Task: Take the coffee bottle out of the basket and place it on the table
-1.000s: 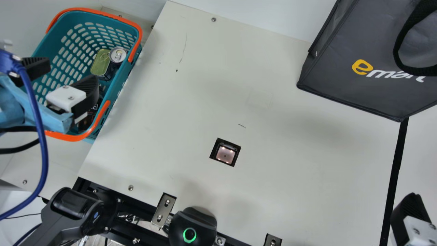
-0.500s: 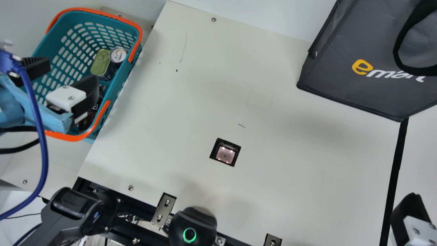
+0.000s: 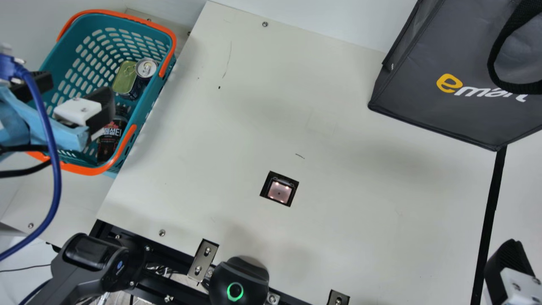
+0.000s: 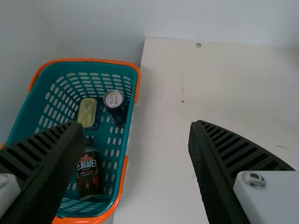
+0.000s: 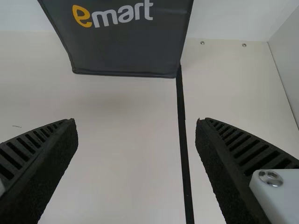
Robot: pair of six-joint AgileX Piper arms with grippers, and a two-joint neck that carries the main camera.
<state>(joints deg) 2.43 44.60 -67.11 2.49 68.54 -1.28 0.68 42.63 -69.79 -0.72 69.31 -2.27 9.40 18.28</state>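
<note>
The basket (image 3: 147, 111) is teal with orange handles (image 3: 87, 170); the bag (image 3: 427, 91) is dark grey.

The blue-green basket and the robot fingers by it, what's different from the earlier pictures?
My left arm's black ribbed fingers moved a little toward the main view's upper left, showing more of the dark coffee bottle with a red label. They grabbed nothing and stayed open. The blue-green plastic basket, the bottle and my right arm's black ribbed fingers stayed put.
</note>
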